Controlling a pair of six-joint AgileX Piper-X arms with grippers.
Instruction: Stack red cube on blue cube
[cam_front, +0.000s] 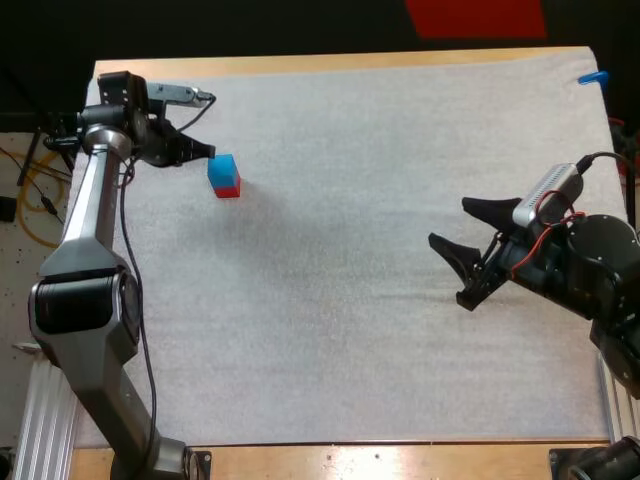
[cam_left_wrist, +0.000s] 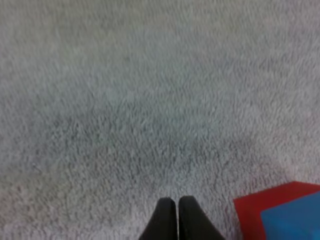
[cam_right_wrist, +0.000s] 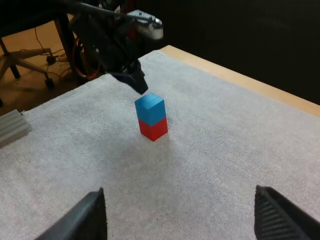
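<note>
A blue cube (cam_front: 223, 168) sits squarely on top of a red cube (cam_front: 229, 189) at the far left of the white mat (cam_front: 380, 300). My left gripper (cam_front: 205, 151) is just left of the stack, shut on nothing, close to it but apart. In the left wrist view its fingertips touch (cam_left_wrist: 177, 202), with the red cube (cam_left_wrist: 250, 210) and the blue cube (cam_left_wrist: 295, 220) right beside them. My right gripper (cam_front: 449, 221) hangs open over the right of the mat, far from the cubes. From the right wrist view the blue cube (cam_right_wrist: 149, 108) rests on the red cube (cam_right_wrist: 152, 129), the left gripper (cam_right_wrist: 137, 82) just behind them.
The mat covers nearly the whole wooden table (cam_front: 400, 62). The table's left edge lies close behind the left gripper. Broad bare mat stretches between the stack and the right gripper (cam_right_wrist: 180, 191).
</note>
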